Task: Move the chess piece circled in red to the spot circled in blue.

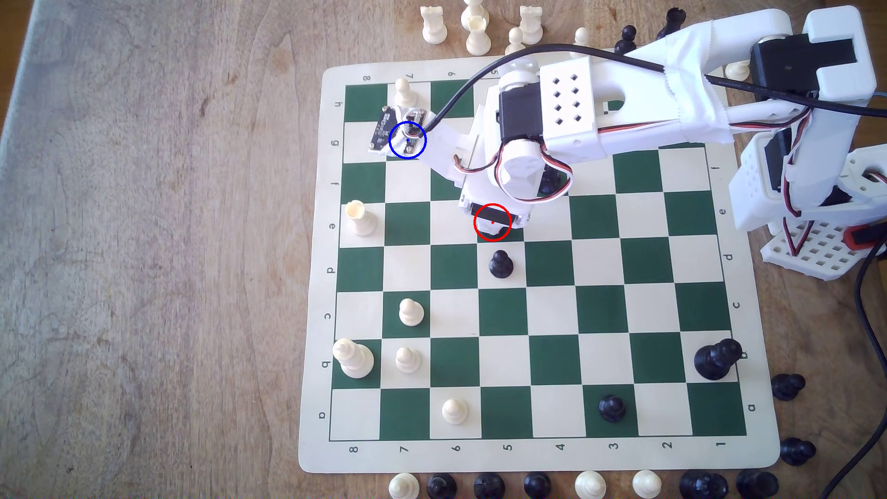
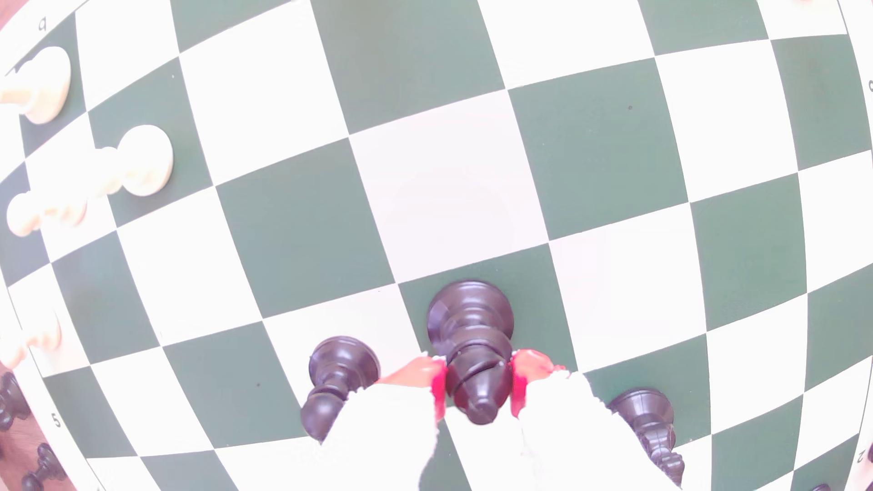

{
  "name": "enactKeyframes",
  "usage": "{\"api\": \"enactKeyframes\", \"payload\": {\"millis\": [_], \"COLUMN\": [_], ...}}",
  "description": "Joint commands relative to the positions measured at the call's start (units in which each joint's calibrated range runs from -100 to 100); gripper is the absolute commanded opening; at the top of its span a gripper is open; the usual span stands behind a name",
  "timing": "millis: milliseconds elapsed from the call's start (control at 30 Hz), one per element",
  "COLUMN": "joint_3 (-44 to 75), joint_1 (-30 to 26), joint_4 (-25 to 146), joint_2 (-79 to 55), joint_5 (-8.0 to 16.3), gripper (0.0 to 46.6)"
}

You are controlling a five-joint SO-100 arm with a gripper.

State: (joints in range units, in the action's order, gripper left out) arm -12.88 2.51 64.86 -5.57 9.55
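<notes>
Claw (image 2: 478, 377) red pads flank bishop (image 2: 472, 349) upper body, apparently pinching it; base on green square. Lift straight, clear neighbouring pawn (image 2: 338, 382), carry to blue-ringed square (image 1: 407, 140)

white pawns (image 1: 411, 312), black pawn (image 1: 500, 264), chessboard (image 1: 600, 307)
</notes>
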Motion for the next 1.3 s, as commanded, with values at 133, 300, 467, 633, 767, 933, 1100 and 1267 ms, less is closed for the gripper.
{"api": "enactKeyframes", "payload": {"millis": [133, 300, 467, 633, 767, 933, 1100, 1267], "joint_3": [22.22, 31.46, 51.41, 61.75, 61.84, 62.65, 63.01, 63.01], "joint_1": [0.03, 1.83, 4.81, 6.76, 8.40, 9.81, 11.14, 11.61], "joint_4": [13.44, 17.37, 24.41, 26.29, 24.08, 22.20, 18.92, 16.14], "joint_2": [3.03, 0.14, -11.66, -19.22, -21.34, -23.88, -26.69, -28.38], "joint_5": [1.32, 1.51, 0.98, 0.29, 0.00, -0.39, -0.39, -0.49], "gripper": [0.3, 0.3, 0.3, 0.3, 0.3, 0.3, 0.3, 0.3]}}
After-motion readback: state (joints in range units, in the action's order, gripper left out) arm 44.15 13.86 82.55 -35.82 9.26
